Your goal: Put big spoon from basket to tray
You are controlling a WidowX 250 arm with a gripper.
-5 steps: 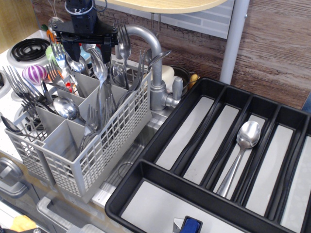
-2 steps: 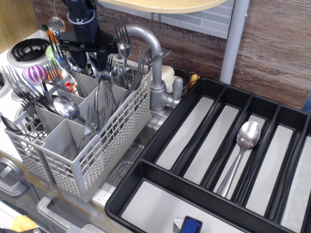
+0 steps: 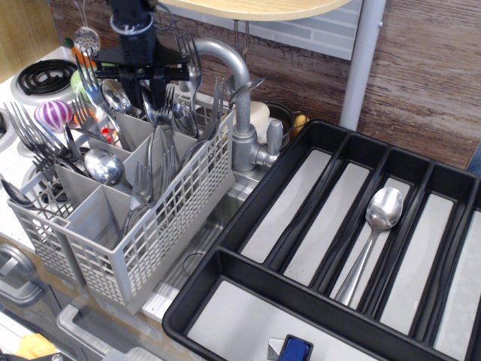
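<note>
Single view, observation.image. Grey basket (image 3: 143, 248) sits at left of frame, grid-slotted walls, square compartments, packed with cutlery. Black tray (image 3: 248, 197) fills right and lower right, long parallel compartments with pale grey floors, a wide cross compartment along the bottom edge.

Gripper (image 3: 144, 90) is at upper left, black, dipped down over the back compartments of the basket. Its dark fingers (image 3: 136, 92) reach in among handles and spoon bowls. The claw is closing, but cannot tell whether it is clamped on anything: tips are lost in the cutlery clutter.

Big spoon (image 3: 155, 131) stands upright in a back-middle compartment just below the gripper, slim handle running down into the basket; its bowl end is mixed in with the fingers. Another spoon (image 3: 104, 167) lies tilted in a left compartment, bowl up, shiny. Forks (image 3: 28, 134) fan out at far left of the basket, tines up. More forks (image 3: 191, 56) stick up beside the gripper, at its right.

One spoon in the tray (image 3: 373, 239) lies flat in a compartment right of centre, bowl toward the upper right, handle toward the bottom of frame.

Steel faucet (image 3: 242, 113) arches up just behind the basket, between basket and tray. Stove burner (image 3: 43, 75) at far upper left. Purple striped ball (image 3: 52, 114) just behind the basket's left side. Small blue object (image 3: 296, 350) at bottom edge in the tray's cross compartment. Wood-look wall (image 3: 428, 83) at upper right.
</note>
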